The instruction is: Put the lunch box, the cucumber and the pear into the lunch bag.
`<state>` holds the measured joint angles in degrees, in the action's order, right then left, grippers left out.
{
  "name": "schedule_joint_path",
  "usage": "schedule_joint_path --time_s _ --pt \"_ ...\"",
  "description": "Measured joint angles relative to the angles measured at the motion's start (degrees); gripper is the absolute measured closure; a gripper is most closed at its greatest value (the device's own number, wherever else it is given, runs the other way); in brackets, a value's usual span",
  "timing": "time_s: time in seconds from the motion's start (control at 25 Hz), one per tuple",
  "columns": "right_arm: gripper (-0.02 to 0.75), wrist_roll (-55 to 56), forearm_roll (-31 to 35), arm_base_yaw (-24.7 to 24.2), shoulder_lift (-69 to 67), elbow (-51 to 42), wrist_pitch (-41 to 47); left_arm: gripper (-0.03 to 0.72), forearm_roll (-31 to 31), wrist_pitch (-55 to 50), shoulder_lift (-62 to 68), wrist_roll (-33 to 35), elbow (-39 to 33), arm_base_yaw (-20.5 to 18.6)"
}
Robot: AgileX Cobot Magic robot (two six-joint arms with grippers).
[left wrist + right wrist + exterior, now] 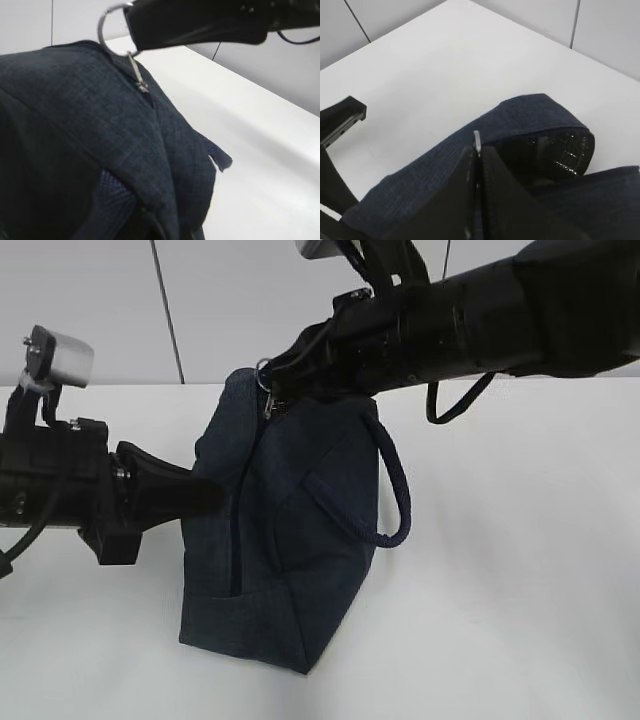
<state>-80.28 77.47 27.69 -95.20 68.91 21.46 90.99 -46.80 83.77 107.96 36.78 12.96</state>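
Observation:
The dark navy lunch bag [290, 540] stands upright on the white table, its zipper [240, 530] running down the front. My right gripper [285, 355] is shut on the silver ring pull [265, 375] at the bag's top. The ring [476, 139] shows pinched between the closed fingers in the right wrist view, and it also shows in the left wrist view [107, 22]. My left gripper [210, 497] is shut on the fabric of the bag's left side. The bag [75, 125] fills about half of the left wrist view and hides the jaws. The lunch box, cucumber and pear are out of view.
The bag's looped strap handle [400, 490] hangs on its right side. The white table [500, 590] stretches around the bag, with a pale wall behind. Part of the left arm [342, 117] shows at the left edge of the right wrist view.

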Motion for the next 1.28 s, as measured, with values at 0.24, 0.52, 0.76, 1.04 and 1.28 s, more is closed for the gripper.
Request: schedule_joint_path --time_s 0.24,0.52,0.76,1.04,1.28 --pt "0.738 -0.5 -0.1 0.0 0.0 0.8 -1.3 0.685 -0.7 -0.1 0.0 -0.1 0.0 0.0" --pt "0.738 -2.6 0.0 0.0 -0.5 1.0 -6.1 0.685 -1.3 -0.2 0.0 -0.4 0.0 0.0" --pt "0.738 -3.7 0.3 -1.0 -4.4 4.0 -8.1 0.685 -2.5 -0.4 0.0 -0.5 0.0 0.0" --pt "0.738 -3.9 2.2 -2.5 -10.9 10.7 -9.7 0.685 -4.2 -0.5 0.0 -1.2 0.0 0.0" --pt "0.738 -3.0 8.9 -9.3 -18.4 15.5 -3.3 0.685 -4.4 -0.3 -0.2 -2.6 0.0 0.0"
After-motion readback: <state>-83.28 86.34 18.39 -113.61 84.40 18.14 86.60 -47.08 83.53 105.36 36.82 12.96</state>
